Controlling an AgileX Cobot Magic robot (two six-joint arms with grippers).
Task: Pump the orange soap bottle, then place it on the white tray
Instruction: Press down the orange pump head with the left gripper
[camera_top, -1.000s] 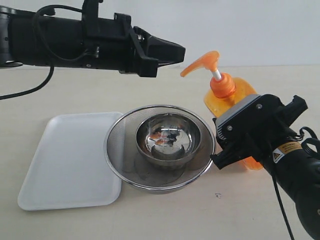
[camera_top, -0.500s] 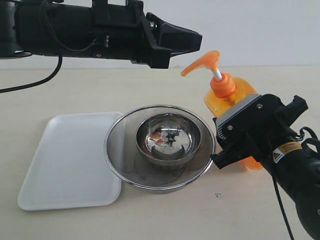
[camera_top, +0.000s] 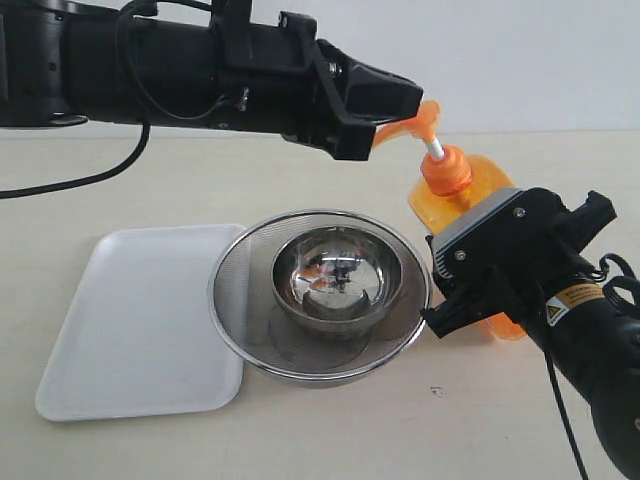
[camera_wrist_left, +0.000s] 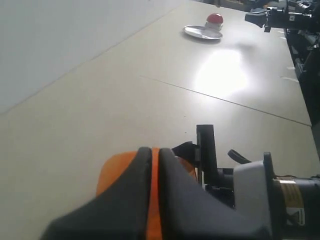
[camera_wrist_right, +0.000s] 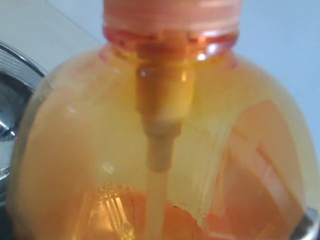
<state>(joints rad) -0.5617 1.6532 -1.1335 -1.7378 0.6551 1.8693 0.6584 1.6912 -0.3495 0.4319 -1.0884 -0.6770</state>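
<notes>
The orange soap bottle (camera_top: 470, 190) stands at the right of the table, and my right gripper (camera_top: 478, 290) is shut on its lower body. In the right wrist view the bottle (camera_wrist_right: 165, 150) fills the picture and the fingertips just show at the bottom corners. My left gripper (camera_top: 412, 100) is shut and reaches in from the left, its tips right over the orange pump head (camera_top: 428, 122). The white stem (camera_top: 435, 150) still shows full length. The left wrist view has the left gripper (camera_wrist_left: 155, 152) with the pump head (camera_wrist_left: 116, 170) just beneath it. The white tray (camera_top: 130, 320) lies at the left.
A round steel mesh strainer (camera_top: 235, 300) with a smaller steel bowl (camera_top: 335, 280) inside it sits between the tray and the bottle, overlapping the tray's right edge. Far across the table, a small plate with a red object (camera_wrist_left: 210, 27) shows in the left wrist view.
My left arm has moved to the right, from left of the pump spout to directly over the pump head. The bottle and the right gripper have stayed in place.
</notes>
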